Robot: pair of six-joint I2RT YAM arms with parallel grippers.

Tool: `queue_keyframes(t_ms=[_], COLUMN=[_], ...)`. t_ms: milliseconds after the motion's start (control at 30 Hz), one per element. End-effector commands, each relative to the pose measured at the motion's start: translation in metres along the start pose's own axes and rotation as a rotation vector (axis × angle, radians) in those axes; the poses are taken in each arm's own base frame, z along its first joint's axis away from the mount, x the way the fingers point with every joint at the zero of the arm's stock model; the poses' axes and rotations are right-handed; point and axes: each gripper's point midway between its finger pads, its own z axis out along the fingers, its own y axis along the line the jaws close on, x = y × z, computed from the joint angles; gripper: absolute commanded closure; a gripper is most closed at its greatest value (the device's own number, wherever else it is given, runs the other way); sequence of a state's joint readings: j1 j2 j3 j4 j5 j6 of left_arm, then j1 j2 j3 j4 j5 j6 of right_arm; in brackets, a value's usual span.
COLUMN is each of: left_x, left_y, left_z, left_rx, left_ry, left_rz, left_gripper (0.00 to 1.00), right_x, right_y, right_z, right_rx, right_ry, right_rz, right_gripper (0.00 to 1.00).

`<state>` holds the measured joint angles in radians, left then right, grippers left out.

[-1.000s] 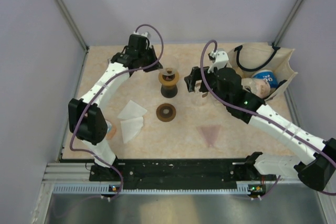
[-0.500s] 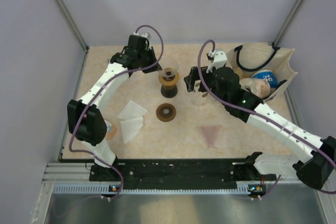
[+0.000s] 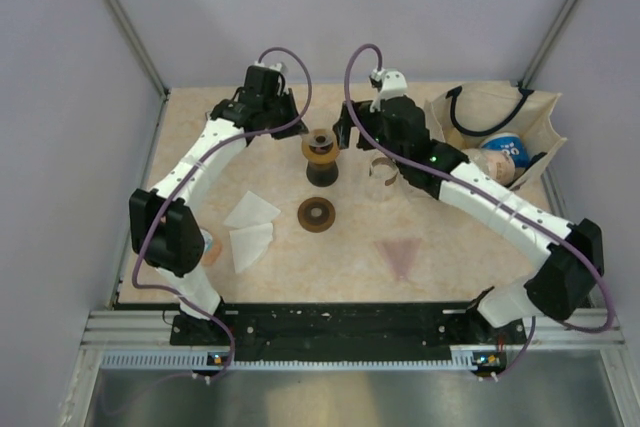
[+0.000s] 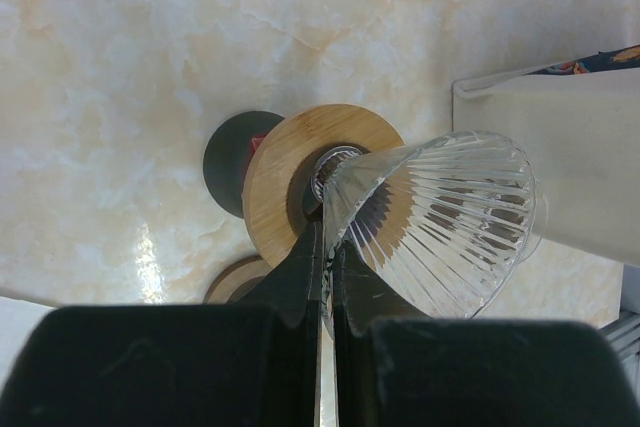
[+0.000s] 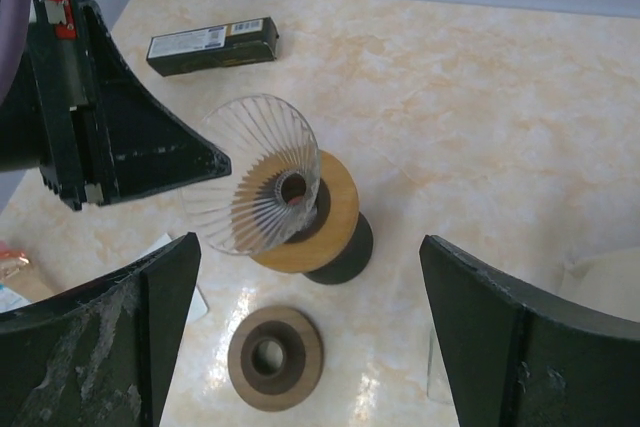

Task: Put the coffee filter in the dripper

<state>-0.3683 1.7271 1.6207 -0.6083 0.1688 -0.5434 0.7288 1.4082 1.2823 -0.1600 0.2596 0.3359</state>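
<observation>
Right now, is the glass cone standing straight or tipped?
Tipped. The glass dripper leans sideways on its wooden ring, rim pinched by the left gripper.

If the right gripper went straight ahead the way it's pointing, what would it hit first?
Most likely the clear ribbed glass dripper, tilted on its round wooden stand, which sits ahead between the open right gripper's fingers; depth is hard to judge.
</observation>
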Motion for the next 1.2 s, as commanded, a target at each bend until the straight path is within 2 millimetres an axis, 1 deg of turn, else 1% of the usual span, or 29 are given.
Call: queue_keyframes(t_ms=[0, 133, 267, 367, 467, 500, 567, 700, 767, 867, 1067, 1133, 1167], left_x=[-0.003, 0.000, -0.001, -0.002, -0.003, -0.004, -0.003, -0.004, -0.006, -0.003, 0.003, 0.005, 0.006], left_y=[-0.001, -0.004, -0.005, -0.009, -0.010, -0.012, -0.016, -0.021, -0.019, -0.014, -0.008, -0.004, -0.002], left_z=[0.000, -0.002, -0.002, -0.002, -0.004, -0.005, -0.007, -0.015, -0.018, -0.016, -0.003, 0.001, 0.002], left_rx=[-0.008, 0.014, 0.018, 0.035, 0.038, 0.044, 0.060, 0.077, 0.062, 0.039, 0.017, 0.002, -0.007], left_ry=[0.016, 0.022, 0.018, 0.019, 0.018, 0.017, 0.024, 0.032, 0.025, 0.034, 0.066, 0.075, 0.080], left_rz=[0.006, 0.002, -0.002, -0.004, -0.003, -0.002, 0.002, 0.009, 0.015, 0.015, 0.006, 0.002, 0.003], left_gripper=[1.00, 1.00, 1.00, 1.00, 1.00, 1.00, 1.00, 1.00, 1.00, 1.00, 1.00, 1.00, 1.00], right_x=[-0.021, -0.011, 0.002, 0.009, 0.007, 0.004, 0.000, -0.005, -0.004, 0.002, 0.016, 0.020, 0.022], right_y=[0.008, 0.011, 0.016, 0.012, 0.008, 0.008, 0.009, 0.011, 0.009, 0.008, 0.010, 0.009, 0.009], right_z=[0.024, 0.042, 0.056, 0.068, 0.078, 0.081, 0.084, 0.085, 0.085, 0.087, 0.094, 0.096, 0.097], right_rx=[-0.024, -0.035, -0.056, -0.043, -0.020, -0.013, -0.012, -0.009, 0.002, 0.001, -0.009, -0.006, -0.001], right_ry=[-0.028, -0.002, 0.031, 0.044, 0.037, 0.028, 0.023, 0.014, 0.015, 0.030, 0.076, 0.088, 0.094], right_rz=[0.041, 0.026, 0.020, 0.020, 0.034, 0.040, 0.045, 0.054, 0.052, 0.049, 0.043, 0.039, 0.037], right_gripper=[0.10, 0.13, 0.19, 0.25, 0.34, 0.37, 0.38, 0.38, 0.39, 0.39, 0.51, 0.57, 0.62])
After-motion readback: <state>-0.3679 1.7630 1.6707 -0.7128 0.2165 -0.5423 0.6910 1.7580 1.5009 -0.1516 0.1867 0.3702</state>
